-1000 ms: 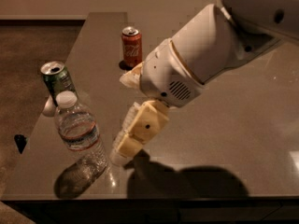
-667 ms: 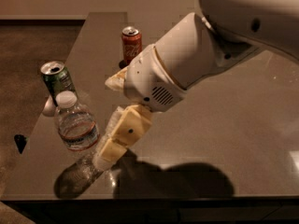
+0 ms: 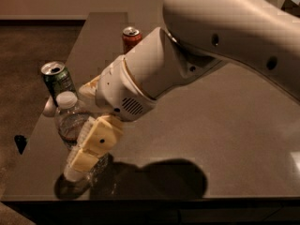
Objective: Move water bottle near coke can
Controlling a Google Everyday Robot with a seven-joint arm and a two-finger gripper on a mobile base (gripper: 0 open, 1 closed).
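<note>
close gently on the water bottle [image 3: 70,122] at mid-body so it stays upright, keeping clear of the green can [image 3: 57,78] just behind at 11 o'clock. the gripper [image 3: 64,139] looks spread open, holding nothing, and straddles the bottle at the table's [image 3: 225,139] near-left edge. the coke can [image 3: 131,37] stands well apart at 1 o'clock.

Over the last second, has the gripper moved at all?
Yes. Against the green can, which has stayed put, the gripper has shifted left and slightly down in the view, and it now overlaps the lower half of the water bottle.
</note>
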